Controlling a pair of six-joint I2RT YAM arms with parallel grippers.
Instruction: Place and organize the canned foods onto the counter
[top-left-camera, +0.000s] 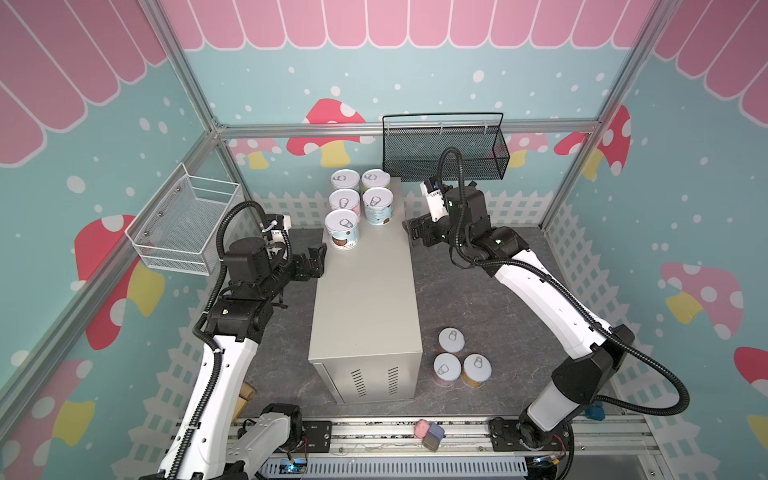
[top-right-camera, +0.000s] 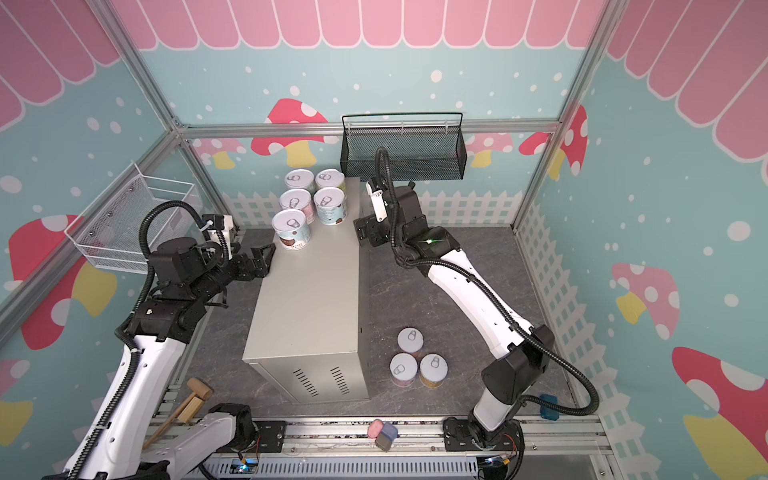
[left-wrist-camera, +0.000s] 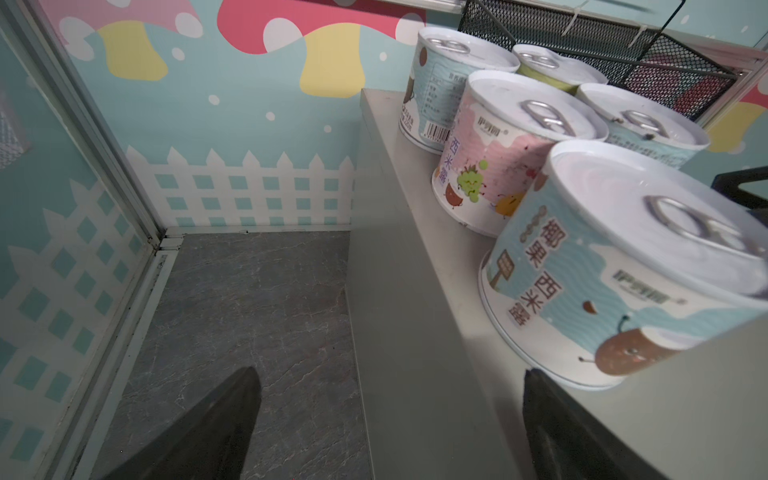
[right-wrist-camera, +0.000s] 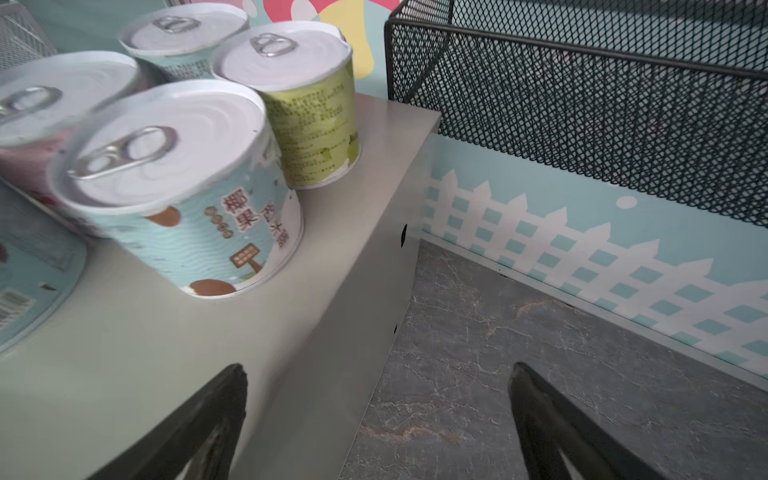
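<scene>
left fingers wide apart, empty, straddling the surface edge, a blue can just ahead. right fingers same on the opposite edge. five cans sit between both pairs; three cans on the floor well behind the right fingers. both arms reach forward, wrists turned inward.

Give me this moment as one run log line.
counter: five cans grouped at far end | floor: three cans beside counter | left hand: open, empty | right hand: open, empty
</scene>
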